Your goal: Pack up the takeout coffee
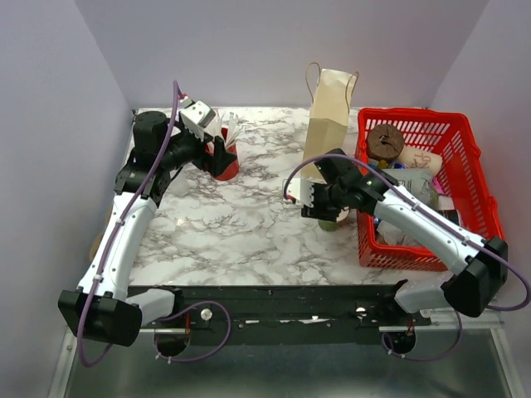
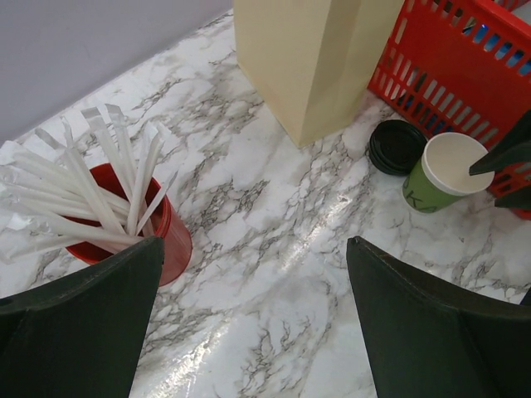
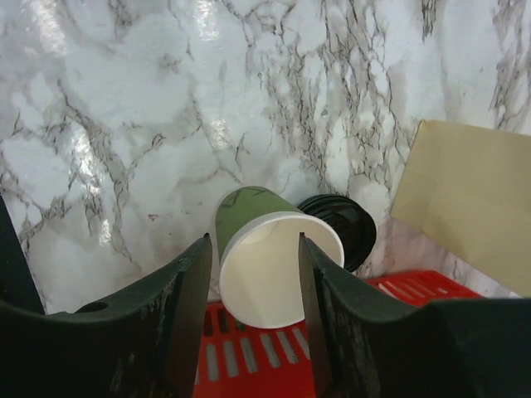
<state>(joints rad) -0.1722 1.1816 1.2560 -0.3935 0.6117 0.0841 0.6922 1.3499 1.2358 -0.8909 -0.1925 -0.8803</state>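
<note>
Right gripper (image 3: 253, 274) stands half-closed, its fingers still above the small olive-green paper cup (image 2: 438, 178), which sits upright and uncovered on the marbled surface (image 2: 274, 240); the pads do not yet press its wall. Just beyond the cup from this gripper the round black plastic lid (image 2: 397, 146) lies flat, probably waiting to cap the drink before it goes into the tan paper bag (image 2: 315, 58) behind. Left gripper (image 2: 255, 249) hangs wide and empty beside the red cup of white sticks (image 2: 170, 236), seemingly to stay clear.
</note>
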